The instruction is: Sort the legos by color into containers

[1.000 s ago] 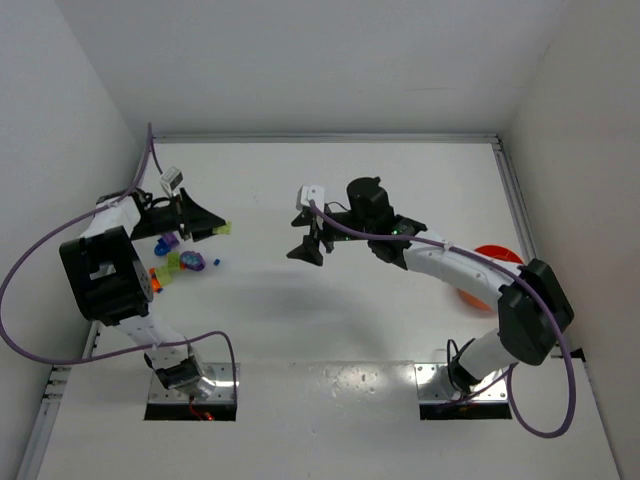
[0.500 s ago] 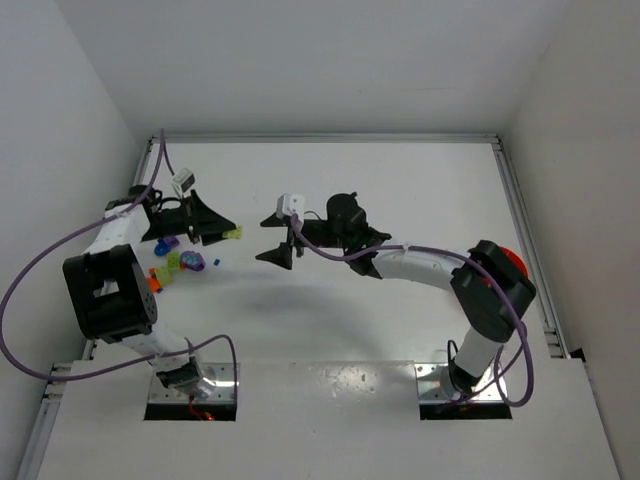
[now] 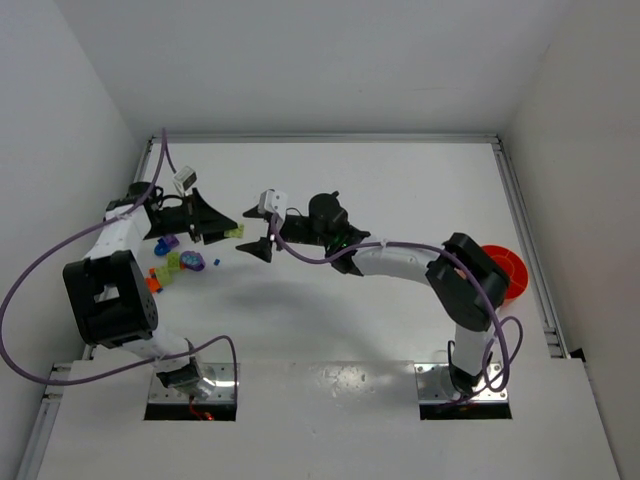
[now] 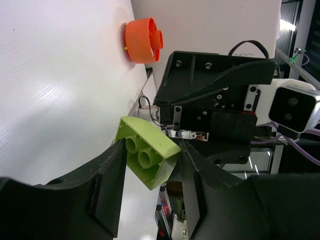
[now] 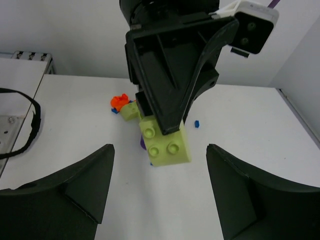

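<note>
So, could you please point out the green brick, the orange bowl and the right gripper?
green brick (image 5: 167,143), right wrist view, on its studded face
orange bowl (image 4: 136,42), left wrist view, on its outer wall
right gripper (image 3: 256,247), top external view, midway between its fingertips

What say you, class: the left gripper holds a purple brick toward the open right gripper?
Wrong colour: the brick is yellow-green, not purple, as the left wrist view shows. The left gripper does hold it toward the open right gripper.

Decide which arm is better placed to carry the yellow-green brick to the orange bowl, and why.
Right, probably. The orange bowl stands on the right arm's side, far from the left gripper clamping the yellow-green brick, and the right gripper is open, facing that brick.
</note>
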`<state>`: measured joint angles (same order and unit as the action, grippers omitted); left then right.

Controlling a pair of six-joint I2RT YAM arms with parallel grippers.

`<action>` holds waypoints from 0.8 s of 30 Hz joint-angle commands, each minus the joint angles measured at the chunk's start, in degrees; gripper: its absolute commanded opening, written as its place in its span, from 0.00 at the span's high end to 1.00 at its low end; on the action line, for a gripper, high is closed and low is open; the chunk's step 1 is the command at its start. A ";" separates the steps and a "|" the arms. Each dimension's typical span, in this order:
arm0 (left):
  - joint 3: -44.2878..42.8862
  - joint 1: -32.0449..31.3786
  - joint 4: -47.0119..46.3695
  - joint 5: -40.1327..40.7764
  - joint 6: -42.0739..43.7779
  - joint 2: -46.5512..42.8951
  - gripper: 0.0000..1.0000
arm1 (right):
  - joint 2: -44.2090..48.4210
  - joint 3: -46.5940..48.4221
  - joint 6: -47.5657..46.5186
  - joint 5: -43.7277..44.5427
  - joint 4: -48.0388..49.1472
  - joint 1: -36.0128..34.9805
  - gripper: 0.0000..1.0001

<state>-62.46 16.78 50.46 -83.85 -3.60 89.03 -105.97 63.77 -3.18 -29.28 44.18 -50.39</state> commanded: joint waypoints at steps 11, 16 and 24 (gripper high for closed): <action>1.63 -1.04 -1.41 -9.05 -0.36 -5.10 0.95 | -3.97 9.97 1.60 1.15 -0.06 -1.99 0.25; 1.64 -1.04 -1.94 -9.05 -0.89 -5.71 0.95 | -3.98 9.97 0.99 0.63 -2.43 -1.99 0.25; 2.16 -1.04 -2.47 -9.05 -0.89 -6.24 0.95 | -3.98 9.97 0.46 0.63 -2.44 -1.99 0.40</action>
<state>-60.86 16.21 49.01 -83.88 -4.10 85.10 -109.80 71.37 -2.59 -27.53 39.75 -52.01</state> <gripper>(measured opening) 0.480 0.608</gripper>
